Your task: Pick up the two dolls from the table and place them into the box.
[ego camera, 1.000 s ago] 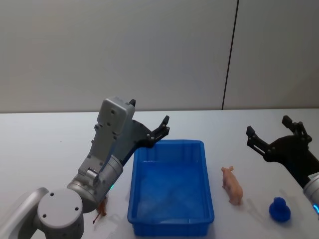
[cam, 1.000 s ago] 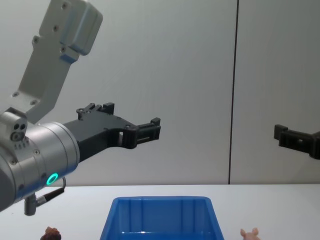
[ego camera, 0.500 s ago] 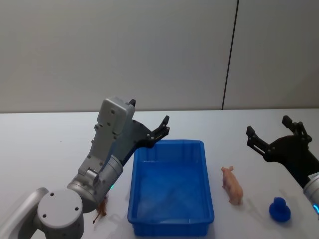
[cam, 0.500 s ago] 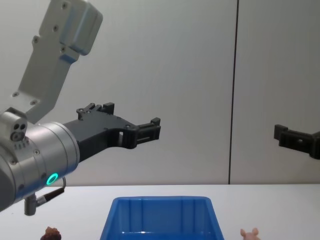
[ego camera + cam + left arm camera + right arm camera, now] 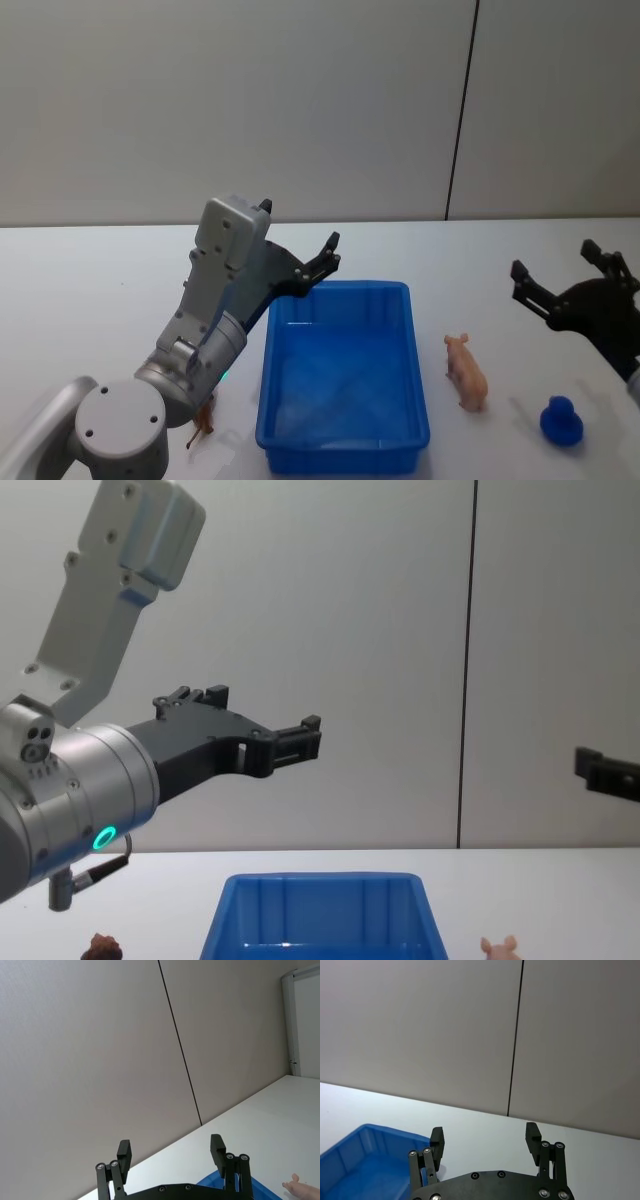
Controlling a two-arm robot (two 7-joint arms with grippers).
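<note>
The blue box [image 5: 343, 441] stands on the white table [image 5: 90, 290], with nothing inside it. A pale pink doll [image 5: 467, 373] lies just right of the box. The dark reddish-brown doll [image 5: 203, 419] lies at the box's left front corner, partly hidden by my left arm. My left gripper [image 5: 302, 232] hangs open in the air above the box's far left corner, holding nothing. Off to the far right, my right gripper [image 5: 554, 258] is open and high above the table, beyond the pink doll. The chest view shows the box rim [image 5: 320, 884], the pink doll [image 5: 497, 946] and the brown doll [image 5: 102, 946].
A small blue toy [image 5: 561, 421] sits on the table right of the pink doll, under my right arm. A grey wall with a dark vertical seam [image 5: 460, 110] stands behind the table. White tabletop stretches to the left of the box.
My right gripper has shifted to the right, away from the box. The left arm, the box and both dolls have stayed put.
</note>
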